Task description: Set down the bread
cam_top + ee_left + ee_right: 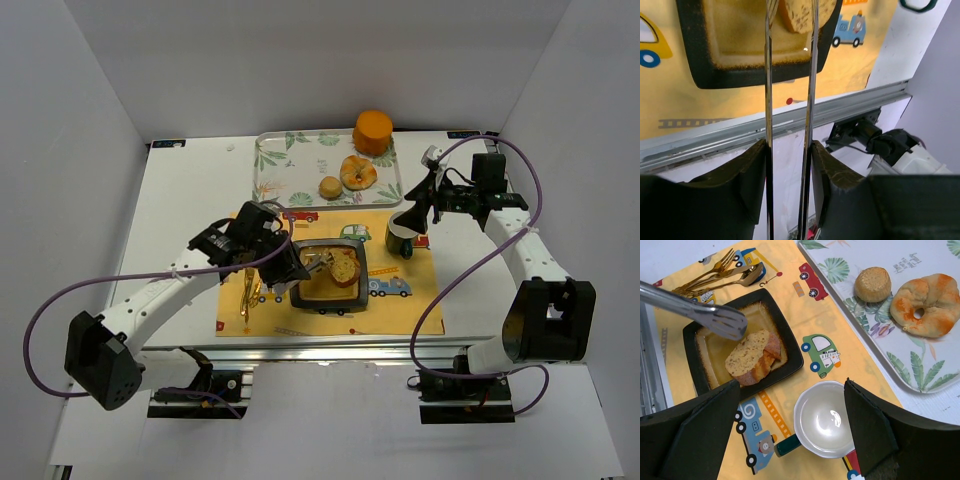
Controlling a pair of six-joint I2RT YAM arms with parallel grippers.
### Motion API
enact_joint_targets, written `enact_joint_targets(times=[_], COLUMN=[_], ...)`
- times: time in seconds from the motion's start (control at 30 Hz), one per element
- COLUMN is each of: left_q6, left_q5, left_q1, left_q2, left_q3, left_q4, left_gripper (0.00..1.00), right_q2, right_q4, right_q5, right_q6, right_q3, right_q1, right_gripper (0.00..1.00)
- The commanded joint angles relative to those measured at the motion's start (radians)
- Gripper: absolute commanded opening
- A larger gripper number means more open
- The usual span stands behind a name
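bread: the bread (752, 357) lies in the black plate (789, 342), mid-frame in the top view. it's in the right half, leaning on the rim, speckled face up.
l gripper: the l gripper (789, 147) is clenched on the tongs (715, 317). their tips sit at the bread's upper-left end in the r wrist view. we can't tell if they pinch it or just touch.
r gripper: the r gripper (791, 385) is released, fingers wide, nothing in it. it hangs over the cup (825, 420), right of the plate.
progress: we judge placing is mostly done, as the bread is on the plate. left to do: free the tongs if not yet free & pull clear.
surface: yellow mat (400, 310) w/ cars on a white table (180, 200). gold cutlery (247, 290) lies left of the plate. a leaf-print tray (265, 170) at upper centre holds a bagel (358, 172) & bun (330, 187), w/ an orange item (373, 130) at its top right corner.
room: white panels (300, 60) on three sides, metal rail (330, 345) along the table's bottom edge.
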Motion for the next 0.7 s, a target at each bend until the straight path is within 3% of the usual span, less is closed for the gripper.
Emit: enact_joint_targets(times=[0.0, 0.13, 0.23, 0.33, 0.37, 0.5, 0.67], left_q6=[0.014, 0.023, 0.076, 0.242, 0.361, 0.651, 1.019], left_q5=[-0.066, -0.092, -0.144, -0.272, -0.337, -0.518, -0.469], left_q1=[0.003, 0.024, 0.098, 0.300, 0.342, 0.465, 0.535], left_q2=[-0.013, 0.010, 0.034, 0.054, 0.057, 0.076, 0.085], left_q3=[0.108, 0.189, 0.232, 0.252, 0.245, 0.136, -0.131], left_q4=[-0.035, -0.045, -0.074, -0.120, -0.104, 0.140, 0.488], left_gripper=[0.48, 0.43, 0.26, 0.17, 0.15, 0.12, 0.13], right_q2=[-0.031, -0.031, -0.027, -0.022, -0.021, -0.021, -0.014], right_q4=[-0.003, -0.003, -0.004, -0.007, -0.004, -0.014, -0.038], right_q5=[-0.031, -0.034, -0.036, -0.027, -0.028, -0.030, 0.001], right_q6=[-0.002, -0.003, -0.008, -0.019, -0.019, -0.031, -0.054], right_q3=[0.003, 0.002, 0.006, 0.011, 0.011, 0.017, 0.034], right_q1=[-0.007, -0.007, -0.005, -0.005, -0.007, -0.007, -0.005], right_gripper=[0.88, 0.88, 0.88, 0.88, 0.88, 0.88, 0.88])
